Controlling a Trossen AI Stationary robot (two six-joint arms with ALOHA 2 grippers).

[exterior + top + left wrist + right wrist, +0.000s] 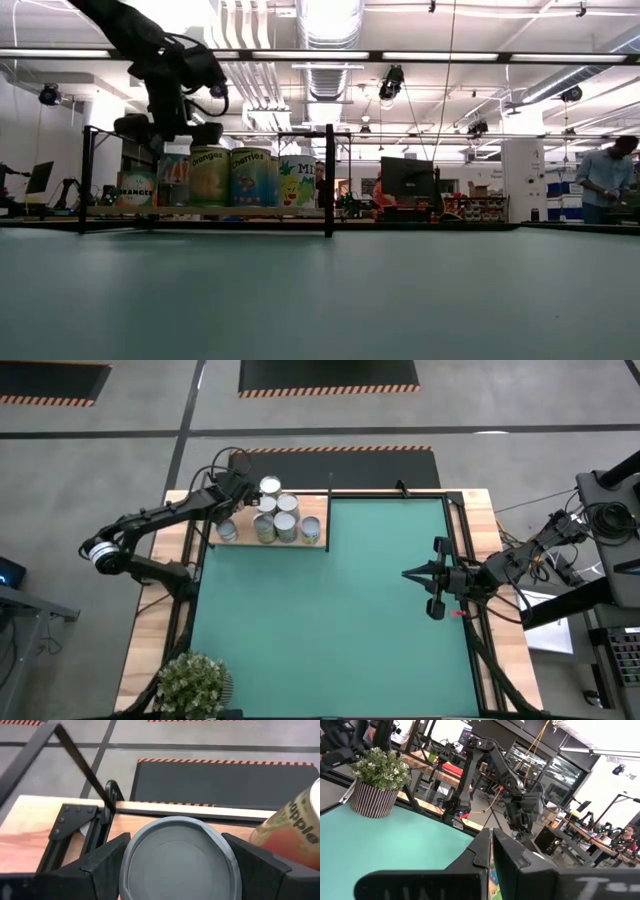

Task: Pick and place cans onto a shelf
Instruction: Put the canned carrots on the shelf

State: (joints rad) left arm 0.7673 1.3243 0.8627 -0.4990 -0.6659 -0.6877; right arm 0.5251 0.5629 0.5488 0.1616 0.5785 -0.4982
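The left gripper's fingers (107, 862) stood spread on either side of a can (180, 857), its round top filling the gap between them in the left wrist view; whether the pads pressed the sides could not be told, but the can was about to be gripped. That left gripper (240, 490) hung over the far-left corner of the table, at the shelf (322, 544). The other cans (280, 520) stood grouped on the shelf, upright, touching or just beside one another. No can lay on the green mat (330, 610). The right gripper (407, 574) waited at the mat's right edge, fingers clenched on nothing. Judgement: picking was only beginning; the grip and lift appeared to remain.
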